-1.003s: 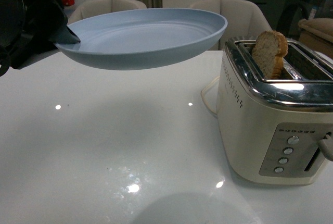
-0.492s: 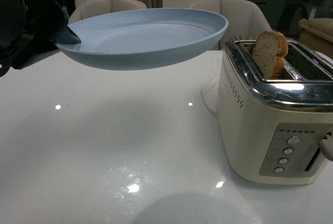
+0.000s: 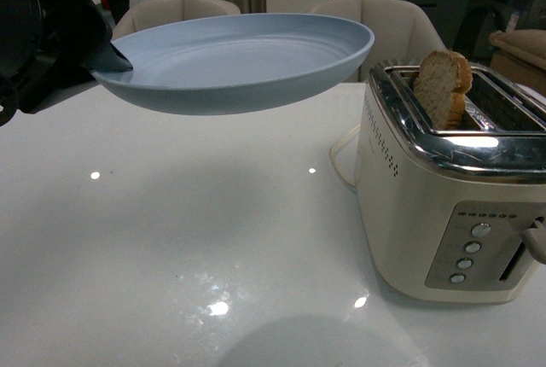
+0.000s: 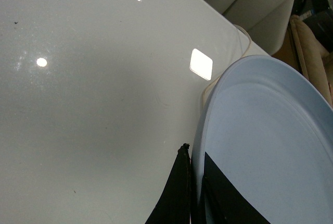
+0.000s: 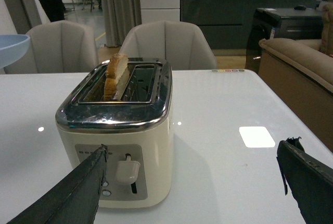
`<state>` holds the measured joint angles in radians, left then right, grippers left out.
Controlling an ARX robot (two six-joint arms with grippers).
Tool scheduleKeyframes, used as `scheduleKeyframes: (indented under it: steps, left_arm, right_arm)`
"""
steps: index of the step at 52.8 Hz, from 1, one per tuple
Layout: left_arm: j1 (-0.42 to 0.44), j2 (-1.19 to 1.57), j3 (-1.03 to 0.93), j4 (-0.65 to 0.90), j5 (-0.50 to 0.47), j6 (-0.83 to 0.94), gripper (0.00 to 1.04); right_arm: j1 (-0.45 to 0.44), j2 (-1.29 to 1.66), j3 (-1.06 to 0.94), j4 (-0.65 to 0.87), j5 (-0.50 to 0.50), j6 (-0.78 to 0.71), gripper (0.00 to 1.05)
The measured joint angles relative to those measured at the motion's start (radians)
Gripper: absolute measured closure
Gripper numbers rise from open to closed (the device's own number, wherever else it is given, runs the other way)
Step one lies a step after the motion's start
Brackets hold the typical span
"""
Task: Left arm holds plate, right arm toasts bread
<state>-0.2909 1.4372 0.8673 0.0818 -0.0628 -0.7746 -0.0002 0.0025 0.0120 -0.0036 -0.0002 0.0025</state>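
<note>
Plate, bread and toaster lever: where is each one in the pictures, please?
plate (image 3: 239, 60), front view, on its bare inner floor.
bread (image 3: 441, 85), front view, on the crumb face above the slot.
lever (image 5: 127, 171), right wrist view, on its white knob.

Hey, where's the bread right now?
In the front view, the bread stands upright on the right side, poking out of the toaster, in the slot nearer the plate.
</note>
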Motion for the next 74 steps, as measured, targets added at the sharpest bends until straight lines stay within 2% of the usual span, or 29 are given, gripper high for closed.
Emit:
scheduleKeyframes:
  steps: [13, 16, 20, 23, 29, 36, 43, 53, 74]
  left_arm:
    - [0.000, 0.000, 0.000, 0.000, 0.000, 0.000, 1.02]
    - [-0.010, 0.000, -0.013, 0.065, -0.043, 0.045, 1.02]
    - [-0.023, 0.000, -0.031, 0.175, -0.184, 0.193, 1.02]
    - [-0.025, -0.003, -0.031, 0.188, -0.215, 0.265, 1.02]
    - [-0.025, -0.018, -0.031, 0.174, -0.223, 0.418, 1.02]
    - [-0.023, -0.024, -0.031, 0.174, -0.206, 0.482, 1.02]
    - [-0.014, -0.023, -0.031, 0.177, -0.177, 0.486, 1.02]
    - [0.038, 0.034, -0.037, 0.216, -0.100, 0.390, 1.02]
    - [0.182, 0.274, -0.020, 0.316, -0.113, 0.284, 1.02]
  right_arm:
    - [0.000, 0.000, 0.000, 0.000, 0.000, 0.000, 0.06]
    - [0.000, 0.000, 0.000, 0.000, 0.000, 0.000, 0.06]
    - [0.000, 0.000, 0.000, 0.000, 0.000, 0.000, 0.06]
    - [0.000, 0.000, 0.000, 0.000, 0.000, 0.000, 0.06]
    - [0.000, 0.000, 0.000, 0.000, 0.000, 0.000, 0.06]
    - [0.000, 0.000, 0.000, 0.000, 0.000, 0.000, 0.06]
    - [0.000, 0.000, 0.000, 0.000, 0.000, 0.000, 0.06]
    - [0.000, 0.000, 0.000, 0.000, 0.000, 0.000, 0.06]
    - [0.000, 0.000, 0.000, 0.000, 0.000, 0.000, 0.06]
